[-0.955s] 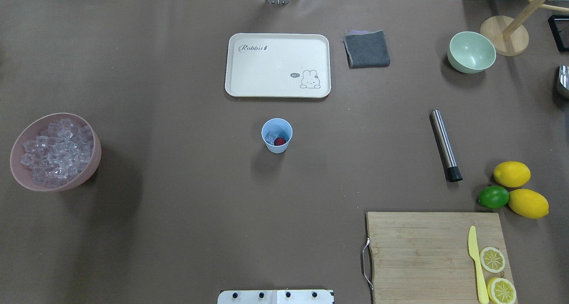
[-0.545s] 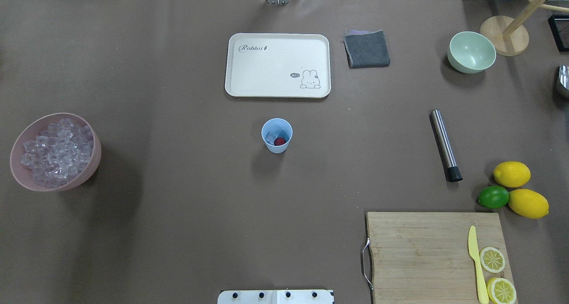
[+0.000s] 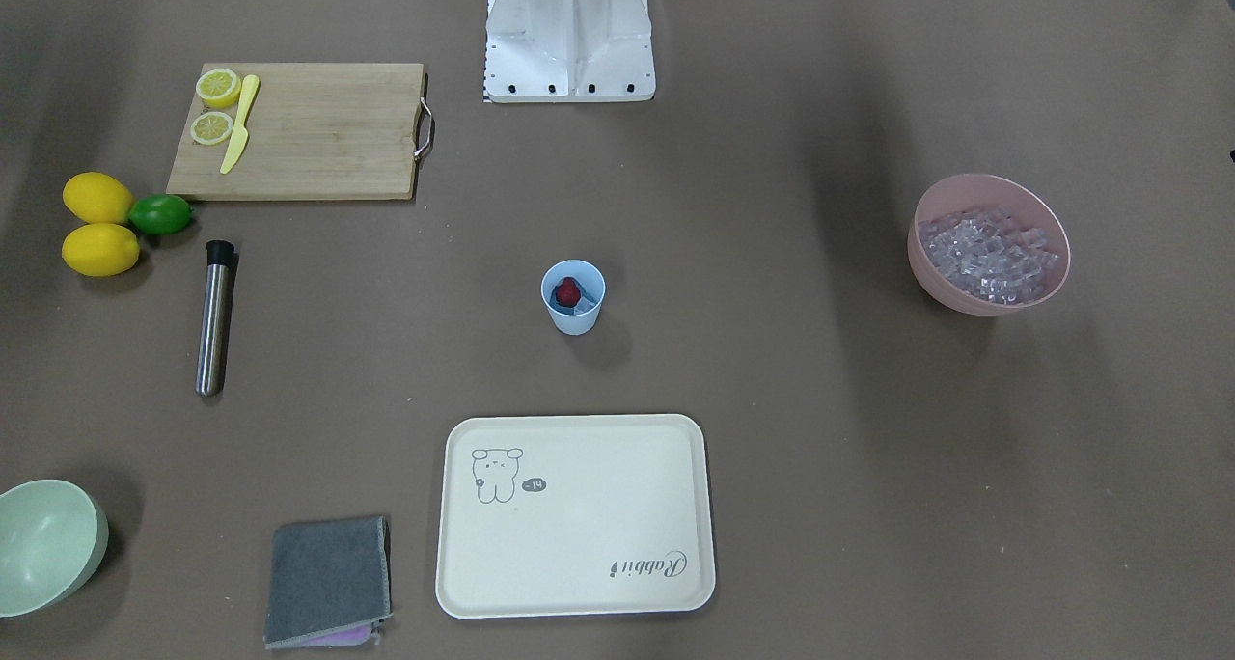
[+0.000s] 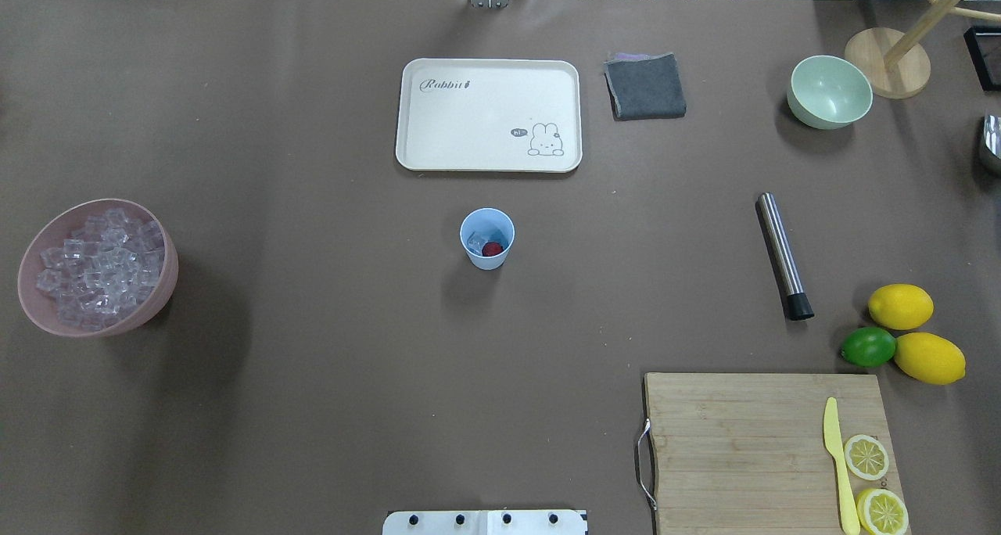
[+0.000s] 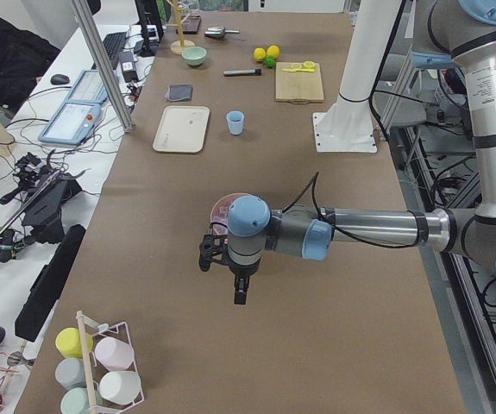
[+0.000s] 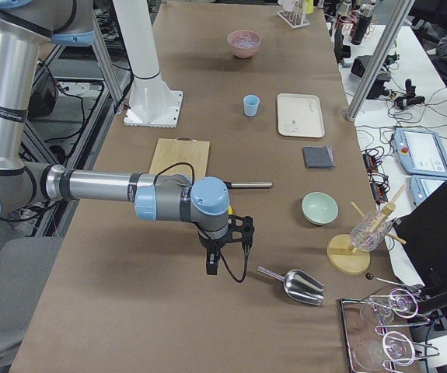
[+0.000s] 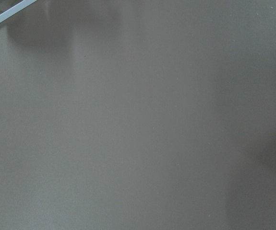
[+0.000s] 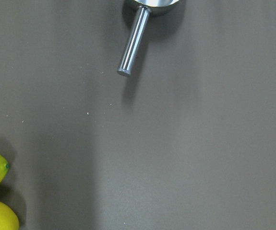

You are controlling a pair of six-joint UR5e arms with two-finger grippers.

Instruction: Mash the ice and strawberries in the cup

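Observation:
The pale blue cup (image 4: pixel 486 261) (image 3: pixel 573 322) stands upright mid-table with a red strawberry (image 4: pixel 492 249) (image 3: pixel 568 292) and clear ice (image 4: pixel 475 243) inside it. More ice cubes (image 4: pixel 98 265) fill a pink bowl (image 4: pixel 168 285) at the left. Neither gripper appears in the overhead or front views. My left gripper (image 5: pixel 240 293) hangs over bare table beyond the pink bowl, far from the cup. Over the table's right part, my right gripper (image 6: pixel 211 264) points down near a metal scoop. I cannot tell whether either is open or shut.
A steel rod with a black tip (image 4: pixel 783 255) lies right of the cup. Behind the cup are a cream tray (image 4: pixel 414 113), a grey cloth (image 4: pixel 645 86) and a green bowl (image 4: pixel 829 91). Two lemons (image 4: pixel 900 306), a lime (image 4: pixel 868 346) and a cutting board (image 4: pixel 735 441) sit front right. A scoop (image 6: pixel 297 284) lies further right.

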